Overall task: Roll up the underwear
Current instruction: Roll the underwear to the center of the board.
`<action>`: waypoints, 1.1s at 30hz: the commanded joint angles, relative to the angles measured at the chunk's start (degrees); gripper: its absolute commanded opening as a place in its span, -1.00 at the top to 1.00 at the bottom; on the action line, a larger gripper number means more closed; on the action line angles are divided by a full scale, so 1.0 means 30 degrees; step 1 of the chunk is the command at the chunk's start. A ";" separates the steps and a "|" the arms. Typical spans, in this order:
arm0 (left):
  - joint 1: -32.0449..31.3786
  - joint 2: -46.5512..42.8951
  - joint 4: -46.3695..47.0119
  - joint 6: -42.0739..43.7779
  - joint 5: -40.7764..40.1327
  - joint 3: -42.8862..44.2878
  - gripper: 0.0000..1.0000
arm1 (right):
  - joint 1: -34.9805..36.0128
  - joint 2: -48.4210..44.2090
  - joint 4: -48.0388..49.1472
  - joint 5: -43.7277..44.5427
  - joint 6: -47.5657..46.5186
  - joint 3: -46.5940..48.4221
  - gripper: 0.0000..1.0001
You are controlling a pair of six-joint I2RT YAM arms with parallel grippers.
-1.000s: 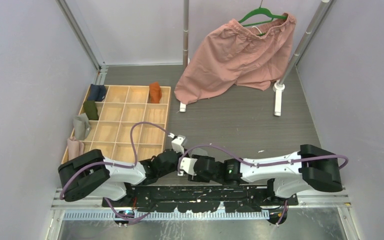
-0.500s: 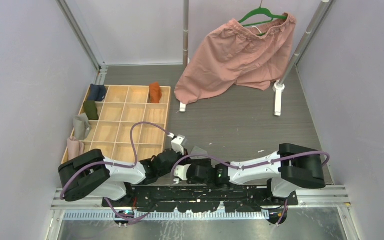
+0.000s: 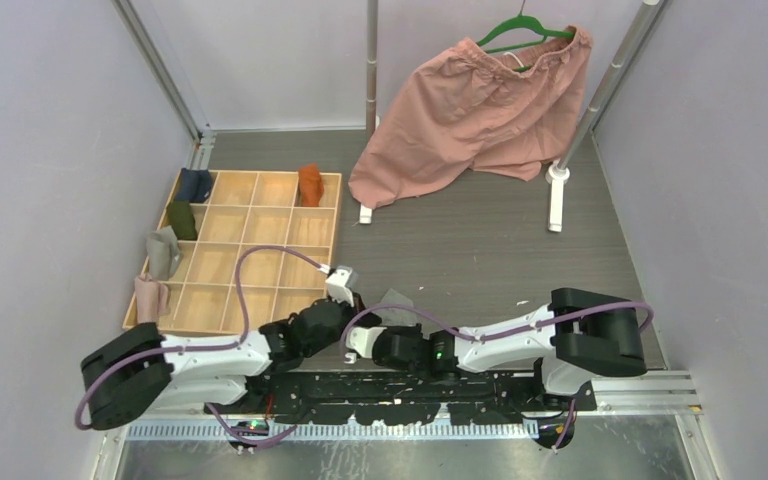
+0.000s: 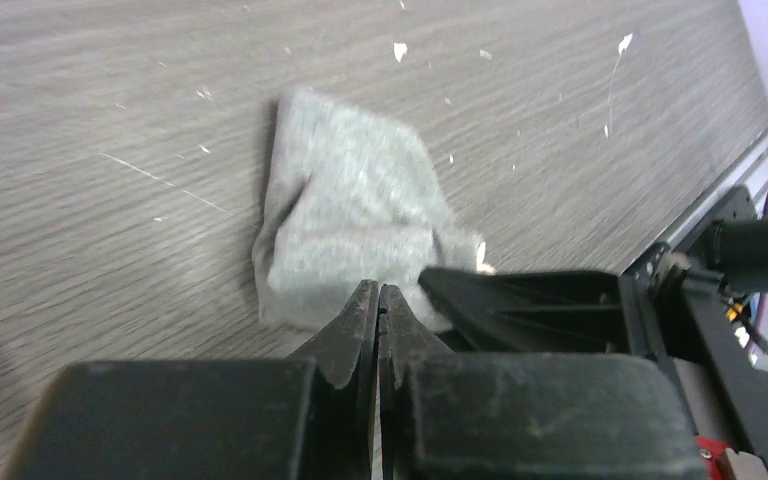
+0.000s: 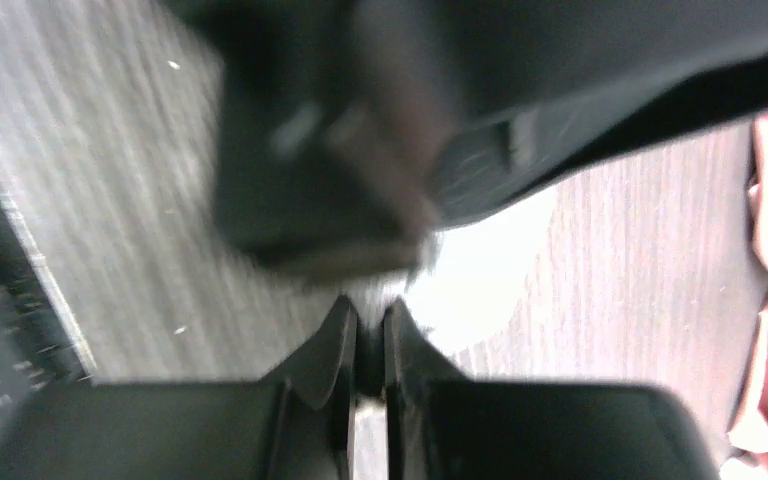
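Note:
The grey underwear [image 4: 345, 215] lies crumpled on the table, folded over itself, with a bit of cream trim at its right corner. In the top view only a small patch [image 3: 397, 299] shows beside the two wrists. My left gripper [image 4: 380, 292] [image 3: 358, 316] is shut with its tips just above the cloth's near edge. My right gripper [image 5: 365, 305] [image 3: 372, 325] is shut on blurred grey cloth; one of its fingers [image 4: 520, 300] lies at the cloth's right corner. The rust-orange underwear [image 3: 309, 185] sits rolled in a far compartment of the wooden tray [image 3: 338, 215].
Rolled cloths sit along the tray's left side: dark blue [image 3: 195, 185], dark green [image 3: 182, 220], grey [image 3: 163, 255], pink [image 3: 150, 295]. Big pink shorts [image 3: 470, 110] hang from a green hanger on a rack whose white feet [image 3: 557, 200] stand at the back right.
My right gripper has shut, close against the left gripper. My left arm's elbow has swung out to the left and its wrist has shifted slightly left.

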 commanded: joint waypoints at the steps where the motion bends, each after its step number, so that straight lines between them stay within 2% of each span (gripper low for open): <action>1: -0.0090 -0.4018 -0.3411 -0.0323 -0.2751 0.0109 0.99 | -0.0087 -0.0900 0.1931 -0.0566 0.1689 -0.1054 0.98; 7: -0.0062 -0.8717 -0.7460 0.0350 -0.4108 0.0173 0.99 | -0.0170 -0.2125 0.4366 -0.2762 0.3727 -0.2414 0.98; 12: -0.0060 -0.9991 -0.8161 0.0294 -0.3711 -0.0156 0.99 | -0.0956 -0.3089 0.5351 -0.5219 0.5768 -0.3288 0.98; 22: -0.0062 -0.9288 -0.6614 0.0947 -0.2314 -0.0180 0.98 | -0.3589 -0.4187 0.6295 -0.9659 0.9350 -0.4514 0.98; 27: -0.0062 -0.8149 -0.5008 0.1516 -0.0814 -0.0102 0.99 | -0.4988 -0.4349 0.8344 -1.1457 1.1473 -0.5797 0.98; 33: -0.0062 -0.6800 -0.3729 0.2101 0.0299 0.0218 0.99 | -0.6002 -0.4148 1.1661 -1.1925 1.4409 -0.7555 0.98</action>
